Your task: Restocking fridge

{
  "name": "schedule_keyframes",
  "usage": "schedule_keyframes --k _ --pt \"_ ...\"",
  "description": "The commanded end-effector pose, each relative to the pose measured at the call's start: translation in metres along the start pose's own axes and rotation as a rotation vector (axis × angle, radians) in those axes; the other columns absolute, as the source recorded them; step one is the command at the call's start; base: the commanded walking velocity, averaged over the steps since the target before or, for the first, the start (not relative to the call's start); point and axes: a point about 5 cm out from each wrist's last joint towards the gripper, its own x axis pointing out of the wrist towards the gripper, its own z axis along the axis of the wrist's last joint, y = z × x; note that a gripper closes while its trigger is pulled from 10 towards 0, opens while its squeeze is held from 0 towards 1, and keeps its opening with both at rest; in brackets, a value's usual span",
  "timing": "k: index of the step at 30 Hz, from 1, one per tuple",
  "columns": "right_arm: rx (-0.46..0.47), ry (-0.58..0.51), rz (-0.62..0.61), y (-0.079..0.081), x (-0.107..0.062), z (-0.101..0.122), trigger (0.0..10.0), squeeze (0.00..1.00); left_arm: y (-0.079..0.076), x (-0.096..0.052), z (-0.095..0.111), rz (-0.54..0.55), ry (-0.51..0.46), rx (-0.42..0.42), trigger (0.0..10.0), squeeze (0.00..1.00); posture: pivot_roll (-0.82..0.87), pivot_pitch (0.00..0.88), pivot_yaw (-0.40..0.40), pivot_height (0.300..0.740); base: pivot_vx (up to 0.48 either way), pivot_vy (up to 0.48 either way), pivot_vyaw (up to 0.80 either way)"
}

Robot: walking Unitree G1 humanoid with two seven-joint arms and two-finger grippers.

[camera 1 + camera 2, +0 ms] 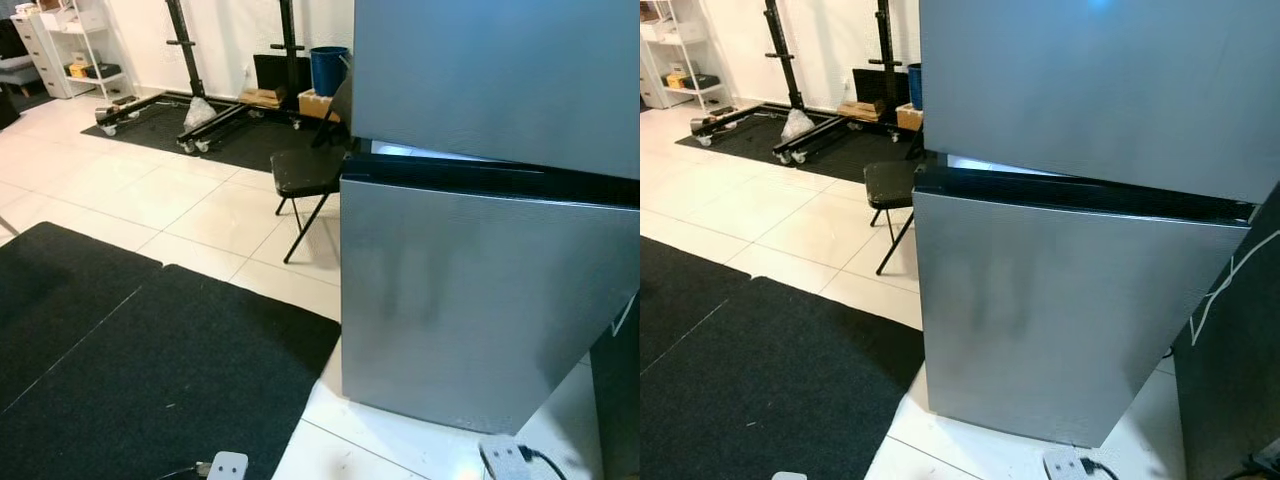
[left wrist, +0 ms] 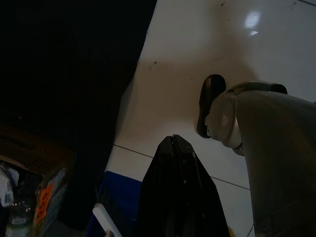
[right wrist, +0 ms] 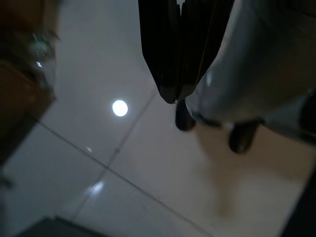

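Hanging beside the fridge (image 1: 480, 300), left claw (image 2: 174, 140) and right claw (image 3: 173, 96) are clenched, aimed at the floor (image 3: 148, 163).

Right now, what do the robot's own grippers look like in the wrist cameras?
The left gripper is two long, glossy black fingers pressed flat together, tapering to a narrow rounded tip. The right gripper looks the same: two long black fingers closed along a thin seam, ending in a blunt tip. No cables or markings can be made out on either; both views are dim.

Brushed, matt silver metal fridge (image 1: 480, 290) stands on glossy white floor tiles (image 1: 150, 200) beside rough black carpet mats (image 1: 150, 370)
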Motion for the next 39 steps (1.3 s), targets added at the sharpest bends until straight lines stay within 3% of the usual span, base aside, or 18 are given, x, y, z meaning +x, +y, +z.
schedule_keyframes --k 1,27,30,36,39 --pt "-0.025 0.048 -0.009 0.0 -0.001 -0.011 10.0 0.0 -0.005 0.0 -0.01 -0.021 0.047 0.038 10.0 0.0 -0.02 0.0 -0.012 0.74 0.285 0.0 0.0" --pt "0.044 0.007 -0.007 -0.002 -0.003 -0.01 10.0 0.0 -0.004 -0.001 -0.013 -0.024 0.06 0.07 10.0 0.0 -0.02 0.0 -0.009 0.74 0.371 0.0 0.0" --pt "0.072 -0.05 0.02 -0.002 -0.002 -0.001 10.0 0.0 -0.003 -0.001 -0.013 -0.003 0.05 0.032 10.0 0.0 -0.02 0.0 -0.009 0.74 0.0 0.0 0.0" --pt "0.17 -0.168 0.096 -0.001 -0.002 0.017 10.0 0.0 -0.003 -0.001 -0.012 -0.01 0.045 0.032 10.0 0.0 -0.02 0.0 -0.007 0.74 0.0 0.0 0.0" --pt "0.315 -0.331 0.315 0.0 -0.007 0.037 10.0 0.0 -0.004 -0.001 -0.012 -0.016 0.046 0.036 10.0 0.0 -0.03 0.0 -0.007 0.74 0.0 0.0 0.0"
